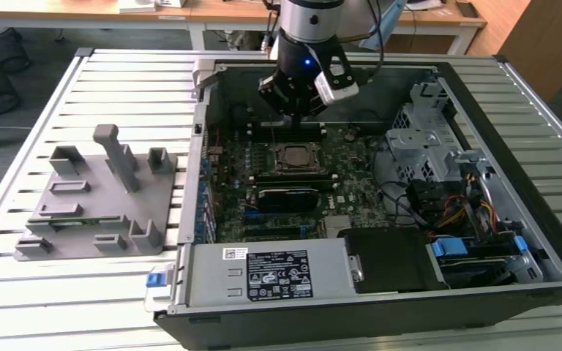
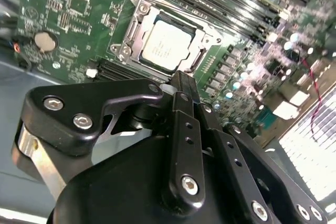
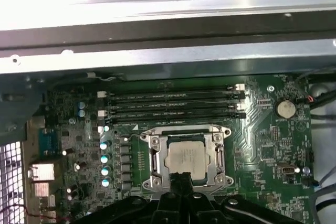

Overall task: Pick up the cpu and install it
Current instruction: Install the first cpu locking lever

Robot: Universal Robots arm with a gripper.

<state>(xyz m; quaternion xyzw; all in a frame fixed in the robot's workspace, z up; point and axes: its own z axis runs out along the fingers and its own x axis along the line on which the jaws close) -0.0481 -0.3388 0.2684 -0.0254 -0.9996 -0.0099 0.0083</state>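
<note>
The cpu (image 3: 188,156), a small square chip with a pale silver top, lies flat inside the metal-framed socket (image 3: 149,153) on the green motherboard (image 3: 262,145). The second wrist view has the cpu (image 2: 167,44) in the same socket (image 2: 131,43), whose frame stands open around it. My gripper (image 2: 178,77) hovers just beside the socket with its black fingers (image 2: 185,124) closed together and nothing between them. In the exterior view the gripper (image 1: 289,117) hangs inside the open computer case, above the board just behind the socket (image 1: 294,157).
Several memory slots (image 3: 173,103) run beside the socket, with a coin battery (image 3: 286,108) nearby. A grey fixture (image 1: 96,205) holding a green memory strip (image 1: 61,217) sits on the slatted table at the exterior view's left. The power supply (image 1: 271,270) and drive cage (image 1: 427,139) crowd the case.
</note>
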